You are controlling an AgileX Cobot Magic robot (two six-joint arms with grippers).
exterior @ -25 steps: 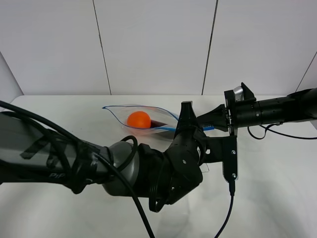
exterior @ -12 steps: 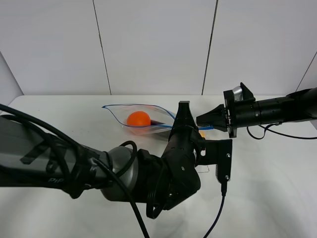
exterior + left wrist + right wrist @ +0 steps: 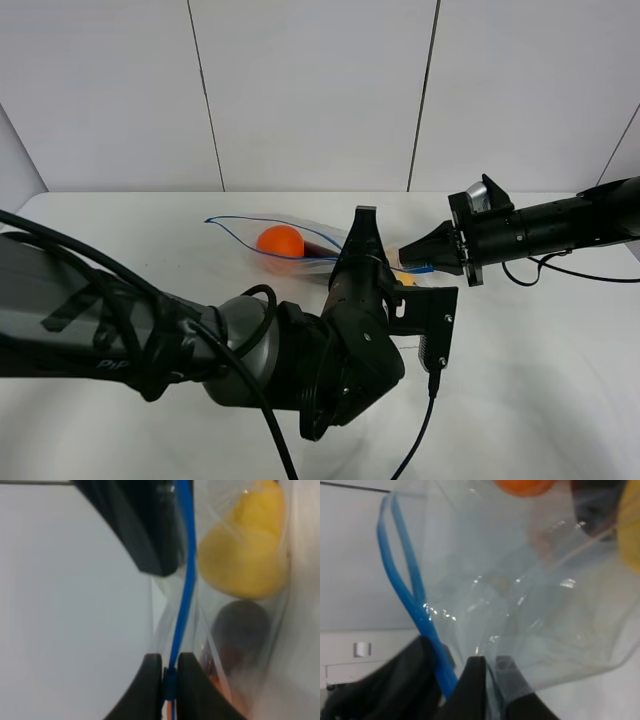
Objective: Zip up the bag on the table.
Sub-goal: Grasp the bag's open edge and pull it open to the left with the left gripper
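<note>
The clear bag (image 3: 300, 245) lies on the white table (image 3: 120, 225), its mouth partly open toward the left, with an orange ball (image 3: 280, 240) inside. Its blue zipper strip (image 3: 184, 580) runs past a yellow item (image 3: 245, 555) and a dark item (image 3: 240, 625). My left gripper (image 3: 170, 680) is shut on that strip, and in the high view it (image 3: 363, 222) stands at the bag's right part. My right gripper (image 3: 408, 252) is shut on the bag's right end, pinching the clear plastic (image 3: 520, 605) beside the blue strip (image 3: 415, 600).
My bulky left arm (image 3: 200, 340) fills the front of the table and hides the bag's near edge. Its wrist camera cable (image 3: 420, 430) hangs toward the front. White wall panels (image 3: 300, 90) close off the back. The right arm's cable (image 3: 560, 272) lies at the right.
My left gripper has slid leftward along the zipper strip, and the bag's mouth has grown narrower and flatter. The right gripper has held the bag's right end, shifting only slightly.
</note>
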